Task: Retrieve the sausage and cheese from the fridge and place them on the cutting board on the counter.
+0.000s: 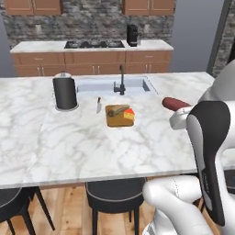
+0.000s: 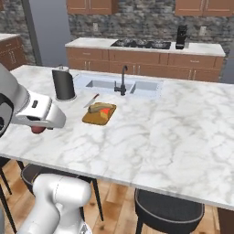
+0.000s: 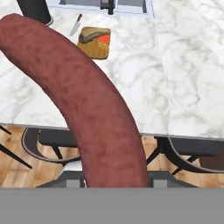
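Observation:
My gripper (image 1: 178, 111) is shut on the sausage (image 3: 83, 96), a dark red-brown curved link that runs across the hand view. The sausage (image 1: 173, 103) hangs above the right part of the counter (image 1: 114, 147), to the right of the cutting board (image 1: 114, 122) and apart from it. In the right base view the sausage (image 2: 38, 130) peeks out under the hand. On the board lies the orange cheese (image 1: 130, 114) wedge next to a pale tan loaf-like item (image 1: 117, 109). The fridge is out of view.
A small knife (image 1: 98, 105) lies left of the board and a black cylinder (image 1: 65, 93) stands further left. The sink (image 1: 98, 85) with its dark faucet (image 1: 121, 81) is behind the board. Dark stools (image 1: 114, 195) stand under the counter's near edge.

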